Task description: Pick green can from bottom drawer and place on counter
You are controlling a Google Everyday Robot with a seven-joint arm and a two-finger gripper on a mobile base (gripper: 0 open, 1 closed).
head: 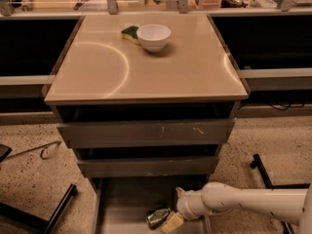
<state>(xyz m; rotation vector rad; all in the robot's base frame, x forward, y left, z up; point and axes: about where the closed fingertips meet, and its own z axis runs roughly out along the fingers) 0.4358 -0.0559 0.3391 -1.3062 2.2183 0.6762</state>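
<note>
The green can (157,217) lies on its side on the grey floor of the open bottom drawer (122,204), near the frame's lower edge. My gripper (170,222) reaches in from the right on a white arm and sits right beside the can, a pale finger (172,223) touching or nearly touching its right end. The tan counter (146,67) is above, with its pale reflection arc on the left.
A white bowl (153,36) and a green-and-yellow sponge (130,33) sit at the back of the counter. Two shut grey drawer fronts (146,133) overhang the drawer. A black stand leg (58,208) lies left, another (263,172) right, on speckled floor.
</note>
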